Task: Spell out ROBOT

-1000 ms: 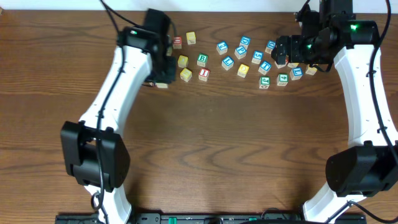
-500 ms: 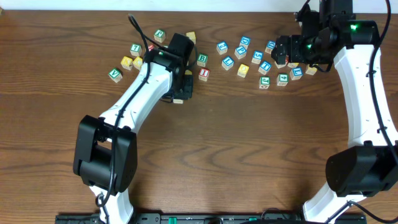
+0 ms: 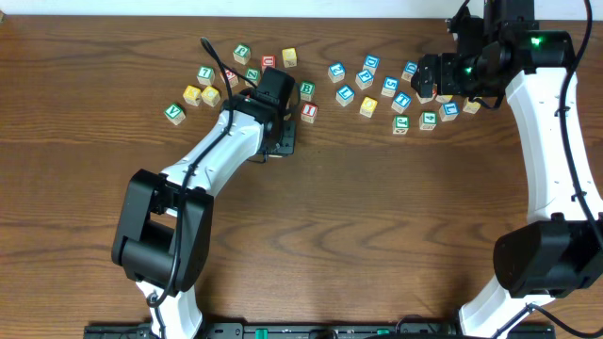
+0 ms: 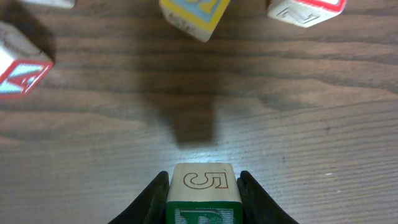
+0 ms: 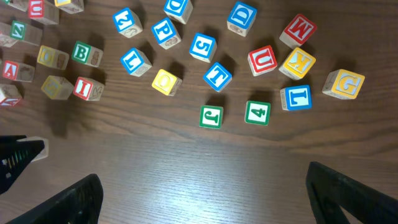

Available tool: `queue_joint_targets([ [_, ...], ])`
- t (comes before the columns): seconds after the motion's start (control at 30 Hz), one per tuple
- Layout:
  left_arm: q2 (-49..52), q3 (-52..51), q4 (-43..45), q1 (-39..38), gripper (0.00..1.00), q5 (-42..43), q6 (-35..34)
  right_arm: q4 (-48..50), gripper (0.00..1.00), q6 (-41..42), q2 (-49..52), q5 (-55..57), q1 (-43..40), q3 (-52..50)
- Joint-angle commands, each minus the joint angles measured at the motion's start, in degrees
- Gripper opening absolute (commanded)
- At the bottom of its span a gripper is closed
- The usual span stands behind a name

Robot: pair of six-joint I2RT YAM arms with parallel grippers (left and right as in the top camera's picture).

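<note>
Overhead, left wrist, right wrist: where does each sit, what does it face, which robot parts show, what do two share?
Overhead: above table, facing down; left arm, right arm show.
Left wrist: low, facing table; left gripper clamps green-lettered cube.
Right wrist: high, facing down on scattered cubes; right gripper open.
Shared: green B cube, overhead and right wrist.

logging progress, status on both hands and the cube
Left hand shut on green-lettered cube, raised off table. Right hand open, empty, over loose cubes. Nothing under held cube.
</note>
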Motion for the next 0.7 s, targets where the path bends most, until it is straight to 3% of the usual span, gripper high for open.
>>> queue_joint_targets([
  [0.0,1.4,-0.4,1.0,-0.3,0.28,-0.3,1.4,0.0,0.99,-0.6,-0.2,0.0,0.2,1.0],
  [0.67,5.3,-0.4,2.3,-3.7,0.28,-0.4,1.2,0.0,0.99,-0.6,-0.2,0.0,0.2,1.0],
])
